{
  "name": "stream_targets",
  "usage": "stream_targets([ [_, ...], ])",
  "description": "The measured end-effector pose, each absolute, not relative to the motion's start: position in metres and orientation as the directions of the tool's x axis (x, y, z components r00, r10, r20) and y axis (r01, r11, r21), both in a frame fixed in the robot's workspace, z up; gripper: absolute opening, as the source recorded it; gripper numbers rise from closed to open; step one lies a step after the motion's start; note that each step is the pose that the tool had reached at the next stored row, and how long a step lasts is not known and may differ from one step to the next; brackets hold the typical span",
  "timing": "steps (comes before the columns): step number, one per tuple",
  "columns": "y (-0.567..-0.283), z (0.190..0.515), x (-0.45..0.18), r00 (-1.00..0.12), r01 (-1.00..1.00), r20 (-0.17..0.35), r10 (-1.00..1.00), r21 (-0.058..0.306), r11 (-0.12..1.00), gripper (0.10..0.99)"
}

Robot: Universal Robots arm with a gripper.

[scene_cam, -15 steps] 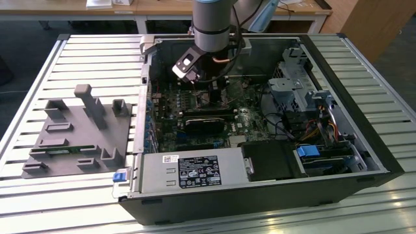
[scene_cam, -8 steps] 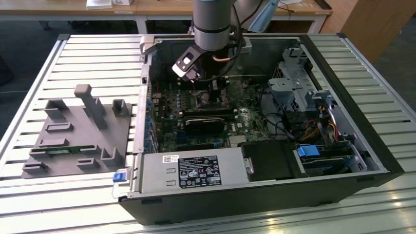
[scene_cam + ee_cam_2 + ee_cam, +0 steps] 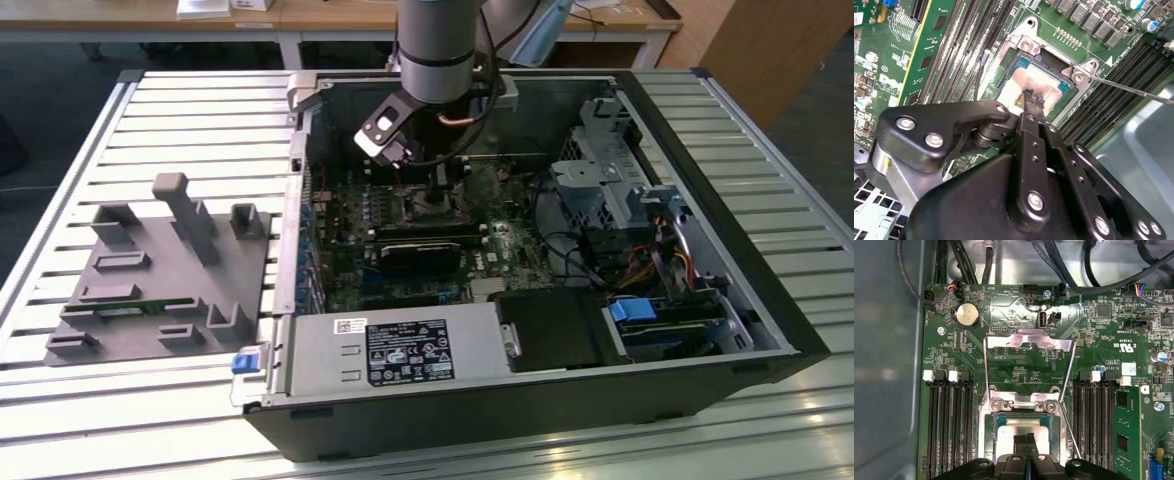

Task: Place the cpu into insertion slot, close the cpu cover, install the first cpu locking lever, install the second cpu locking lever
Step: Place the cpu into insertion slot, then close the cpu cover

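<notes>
Where the arm [image 3: 438, 50] drops into the open computer case [image 3: 534, 410] at about twelve o'clock in the exterior view, it reaches the green board the case holds. A grey fixture tray [image 3: 160, 280] lies outside at nine o'clock. In the second wrist view the gripper [image 3: 1031, 97], fingers pressed together, appears to rest its tip on the cpu [image 3: 1046, 80], which lies in the insertion slot [image 3: 1019, 50], probably to seat it. In the first wrist view the cpu cover [image 3: 1029, 338] stands flipped open, giving access.
</notes>
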State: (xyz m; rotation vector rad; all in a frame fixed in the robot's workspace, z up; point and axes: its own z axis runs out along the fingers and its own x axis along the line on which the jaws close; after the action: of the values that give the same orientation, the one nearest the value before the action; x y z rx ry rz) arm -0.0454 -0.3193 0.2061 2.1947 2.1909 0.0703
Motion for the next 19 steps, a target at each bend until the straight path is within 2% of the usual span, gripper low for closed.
stream_targets([
  [19, -0.3194, 0.2107, -0.0450, 0.002, 0.999, 0.004, 1.000, 0.051, -0.002, 0.106],
])
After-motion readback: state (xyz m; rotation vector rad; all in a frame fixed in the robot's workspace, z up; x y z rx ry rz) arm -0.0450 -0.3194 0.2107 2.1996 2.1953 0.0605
